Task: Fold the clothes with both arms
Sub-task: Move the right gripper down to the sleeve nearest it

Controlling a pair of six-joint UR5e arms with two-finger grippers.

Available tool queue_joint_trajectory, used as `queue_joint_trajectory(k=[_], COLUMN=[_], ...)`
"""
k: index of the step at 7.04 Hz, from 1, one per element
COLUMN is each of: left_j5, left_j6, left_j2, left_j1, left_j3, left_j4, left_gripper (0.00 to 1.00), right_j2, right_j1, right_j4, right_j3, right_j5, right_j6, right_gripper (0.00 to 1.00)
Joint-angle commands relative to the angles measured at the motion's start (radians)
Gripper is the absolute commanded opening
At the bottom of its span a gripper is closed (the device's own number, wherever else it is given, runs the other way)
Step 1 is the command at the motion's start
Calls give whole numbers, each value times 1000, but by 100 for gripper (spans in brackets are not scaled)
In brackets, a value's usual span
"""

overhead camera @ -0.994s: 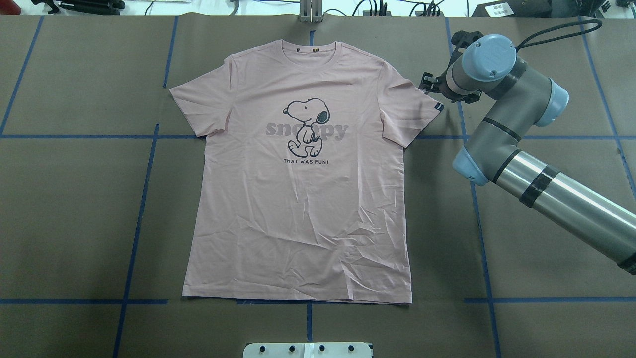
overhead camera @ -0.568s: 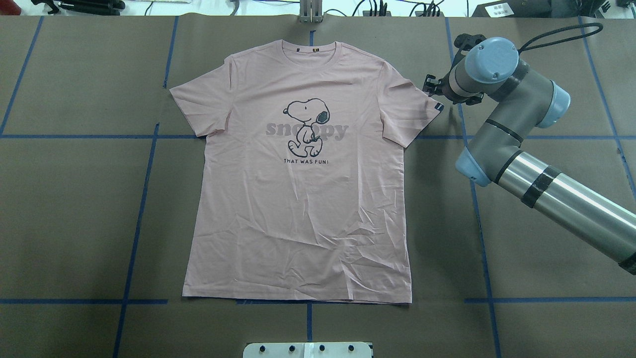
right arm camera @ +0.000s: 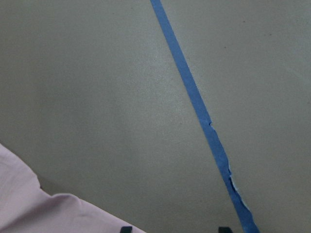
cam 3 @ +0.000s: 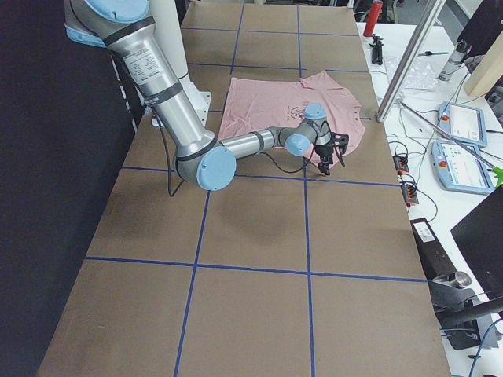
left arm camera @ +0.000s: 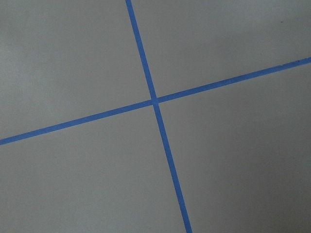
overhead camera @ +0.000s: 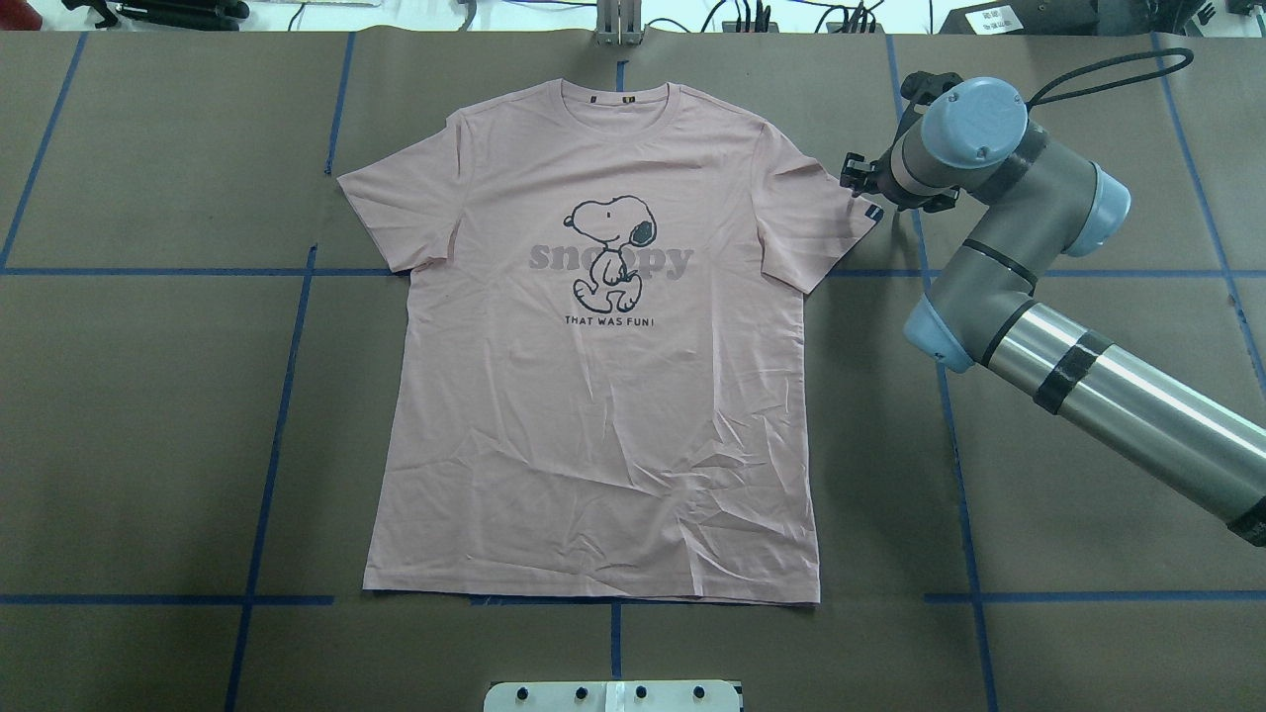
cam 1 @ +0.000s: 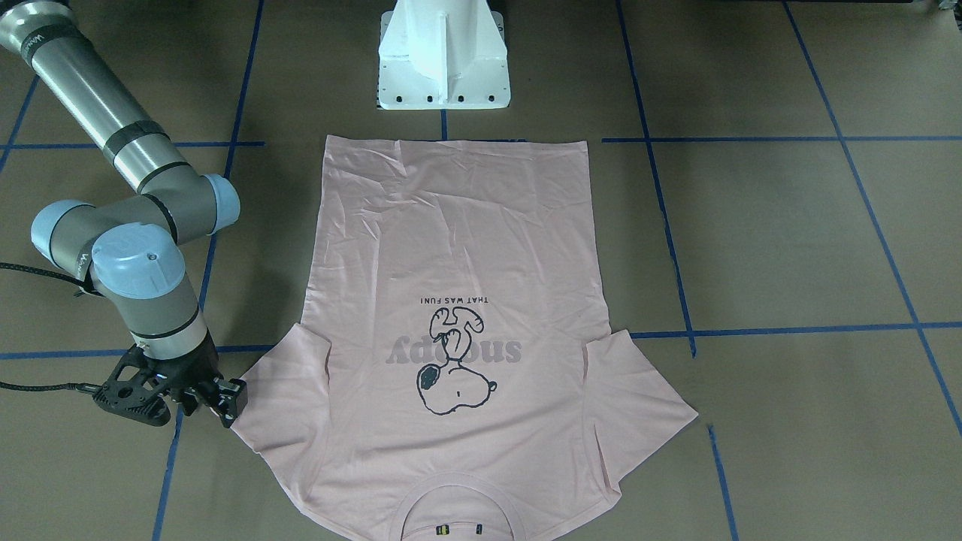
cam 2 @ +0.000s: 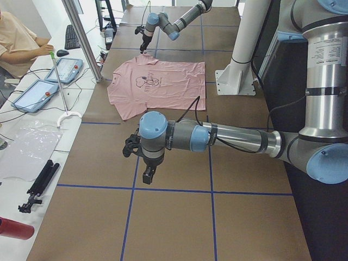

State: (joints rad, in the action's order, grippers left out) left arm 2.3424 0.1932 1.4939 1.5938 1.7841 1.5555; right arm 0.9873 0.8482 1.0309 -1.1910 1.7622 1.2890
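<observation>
Starting at the black two-fingered right gripper: it sits low over the table, jaws parted, and they clasp nothing. Between the fingertips the wrist camera shows only the brown paper table cover. A strip of blue tape runs past on the outer side.

At the inner fingertip, the edge of the pale pink short-sleeved Snoopy T-shirt comes in. That puts its sleeve just beside the claw, though whether they touch I cannot tell. The small black sleeve tag sits right by the claw too.

Outward from the claw, away from the shirt, it's open paper all round, crossed only by tape lines. Inward, the shirt lies flat and face up with its sleeves spread. The ribbed collar points toward the operators' edge and the bottom hem toward the white pedestal base. The silver-grey right arm reaches in over bare paper alongside the shirt's body.

Far past the other sleeve, the left gripper hangs over a crossing of tape lines, well apart from the shirt. Whether its jaws are parted or closed I cannot tell.
</observation>
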Motion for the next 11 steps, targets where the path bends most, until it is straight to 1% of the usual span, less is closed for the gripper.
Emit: queue_joint_trajectory(k=[1,8,9,10,11], left_j5=[0,0,39,64,66], left_j6=[-1,-1,-1,-1,-1], left_j2=[0,-1,-4,-4,-4], left_j1=[0,2,2,2,3], left_j3=[0,0,-2,-9,-12], left_j4=[-2,-2,-2,-2,-2], left_gripper=[100,100,100,100,100], right_j2=[-1,4,5,5,11], right_j1=[-1,-6,-6,-9,-9], right_j4=[-2,-5,-5,-5,-6], right_j3=[1,-5,-9,-10,-10], right_j5=[8,10,10,11,40], right_j6=[0,6,9,10,13], right_gripper=[66,66,57,32,15])
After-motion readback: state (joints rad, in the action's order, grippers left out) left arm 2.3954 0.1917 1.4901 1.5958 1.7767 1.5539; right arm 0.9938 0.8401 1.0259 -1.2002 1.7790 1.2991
